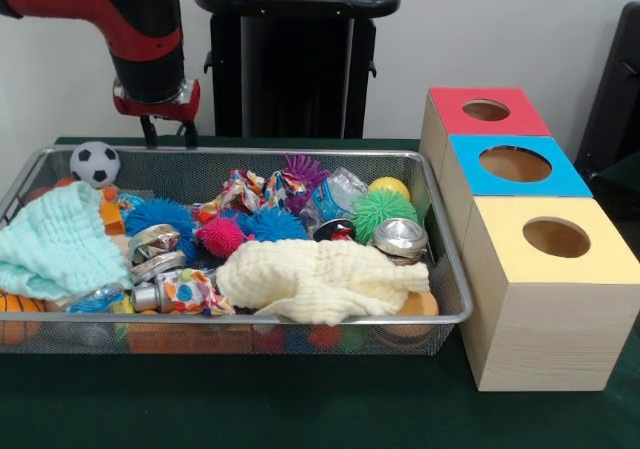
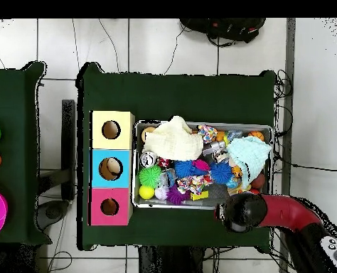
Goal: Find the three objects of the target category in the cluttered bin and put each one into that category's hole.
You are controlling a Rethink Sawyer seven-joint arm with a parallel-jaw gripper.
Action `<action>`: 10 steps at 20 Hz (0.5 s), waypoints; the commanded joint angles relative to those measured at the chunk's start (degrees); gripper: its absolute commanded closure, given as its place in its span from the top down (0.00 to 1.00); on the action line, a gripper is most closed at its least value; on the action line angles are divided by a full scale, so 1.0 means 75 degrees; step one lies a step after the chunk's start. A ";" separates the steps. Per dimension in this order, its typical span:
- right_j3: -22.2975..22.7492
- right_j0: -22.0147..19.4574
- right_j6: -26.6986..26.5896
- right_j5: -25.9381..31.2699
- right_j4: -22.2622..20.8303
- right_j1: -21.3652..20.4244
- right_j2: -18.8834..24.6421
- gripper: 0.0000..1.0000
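The bin point(image 1: 440, 231) stands on the green tabletop point(image 1: 300, 409), left of three wooden boxes point(image 1: 545, 299) with red, blue and yellow tops. It is full of clutter: a yellow cloth point(image 1: 320, 279) near the front, a mint cloth point(image 1: 55, 244) at the left, a small soccer ball point(image 1: 95, 163) in the far left corner. The hand point(image 1: 168, 129) hangs just behind the bin's far left rim, holding nothing; it is open.

Lab — robot arm point(image 1: 140, 29), floor cables point(image 2: 299, 168)
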 commanded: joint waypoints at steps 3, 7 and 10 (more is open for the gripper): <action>-0.1096 0.0147 -0.1081 0.0958 0.0502 -0.0253 0.0752 1.00; -0.1100 0.0138 -0.1086 0.1029 0.0567 -0.0322 0.0744 1.00; -0.1254 0.0184 -0.1161 0.1326 0.0675 -0.0306 0.0743 1.00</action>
